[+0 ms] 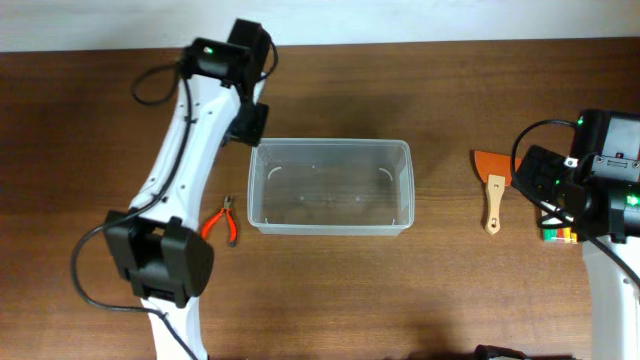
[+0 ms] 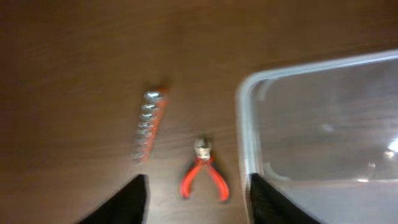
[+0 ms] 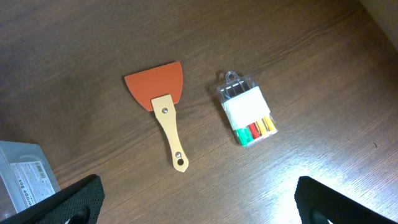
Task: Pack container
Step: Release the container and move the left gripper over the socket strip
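The clear rectangular container (image 1: 262,215) stands lidless mid-table; its rim also shows in the left wrist view (image 2: 244,124) and a corner with a label in the right wrist view (image 3: 25,177). Red-handled pliers (image 1: 222,220) lie left of it and show in the left wrist view (image 2: 204,177) beside an orange strip of silver bits (image 2: 149,124). My left gripper (image 2: 199,205) is open and empty, above the container's far left corner (image 1: 250,125). My right gripper (image 3: 205,205) is open and empty, near an orange scraper (image 3: 163,99) and a marker pack (image 3: 247,115).
The orange scraper with a wooden handle (image 1: 492,185) lies right of the container. The marker pack (image 1: 560,236) is partly hidden under my right arm. The left arm stretches from the front left across the table to the back. The left wrist view is blurred.
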Tool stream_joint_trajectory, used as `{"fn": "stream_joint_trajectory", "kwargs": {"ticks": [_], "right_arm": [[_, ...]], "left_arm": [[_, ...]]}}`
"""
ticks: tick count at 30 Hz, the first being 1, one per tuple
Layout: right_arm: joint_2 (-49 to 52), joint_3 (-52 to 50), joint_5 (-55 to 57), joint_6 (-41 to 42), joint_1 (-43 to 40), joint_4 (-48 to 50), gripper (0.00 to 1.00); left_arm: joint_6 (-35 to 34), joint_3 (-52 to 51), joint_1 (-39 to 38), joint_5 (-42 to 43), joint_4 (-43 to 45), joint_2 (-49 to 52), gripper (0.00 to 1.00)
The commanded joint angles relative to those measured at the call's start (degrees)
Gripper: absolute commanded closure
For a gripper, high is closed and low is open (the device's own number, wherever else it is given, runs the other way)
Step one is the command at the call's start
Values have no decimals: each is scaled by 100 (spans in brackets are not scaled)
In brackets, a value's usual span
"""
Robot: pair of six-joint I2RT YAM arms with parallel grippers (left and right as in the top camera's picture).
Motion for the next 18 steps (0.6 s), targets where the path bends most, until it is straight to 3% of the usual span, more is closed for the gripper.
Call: {"fn": "stream_joint_trajectory", "kwargs": {"ticks": [1, 3, 6, 12, 18], "right_arm": [[-2, 101, -11, 28, -37, 20, 1], [26, 101, -11, 31, -37, 22, 1], [66, 103, -11, 31, -37, 44, 1], [109, 101, -11, 31, -37, 37, 1], [109, 101, -11, 31, -37, 35, 2]], "left_arm": [[345, 199, 413, -612, -136, -350, 27], [520, 192, 667, -450, -160, -350, 17], [1027, 72, 1029, 72, -52, -282, 14], [1740, -964, 1550, 127, 785, -256, 0], [2376, -2422, 1582, 249, 1805, -256, 1]]}}
